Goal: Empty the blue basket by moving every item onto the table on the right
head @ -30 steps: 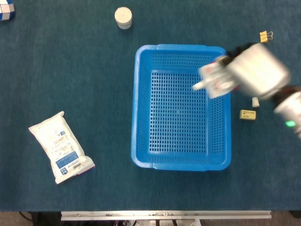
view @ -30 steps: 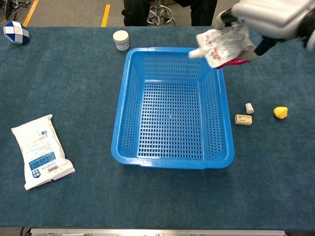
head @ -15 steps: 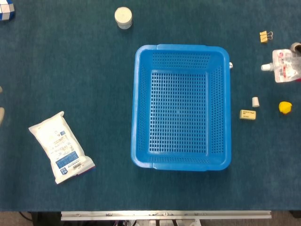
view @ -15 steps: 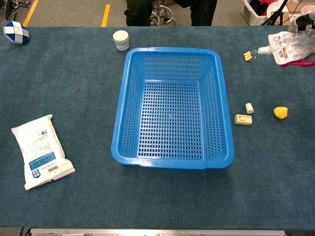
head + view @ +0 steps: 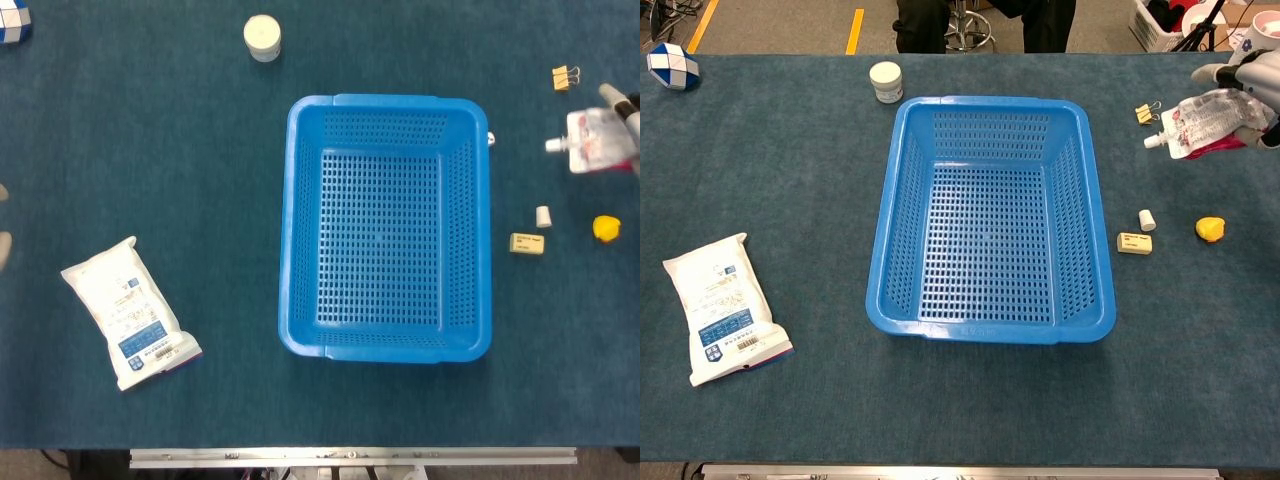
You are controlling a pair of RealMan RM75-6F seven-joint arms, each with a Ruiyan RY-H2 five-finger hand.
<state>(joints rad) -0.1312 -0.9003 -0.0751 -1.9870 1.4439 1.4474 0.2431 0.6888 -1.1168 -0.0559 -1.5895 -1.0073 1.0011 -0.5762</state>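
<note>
At the right edge of the frame, the right hand (image 5: 1257, 75) is releasing a spouted pouch (image 5: 1202, 120) above the table, right of the empty blue basket (image 5: 985, 215). The pouch looks soft, light and crinkly; hold its upper body.

The blue perforated basket (image 5: 987, 215) stands upright mid-table. A clear spouted pouch (image 5: 1200, 123) with red print is being released right of it, spout leftward.
</note>
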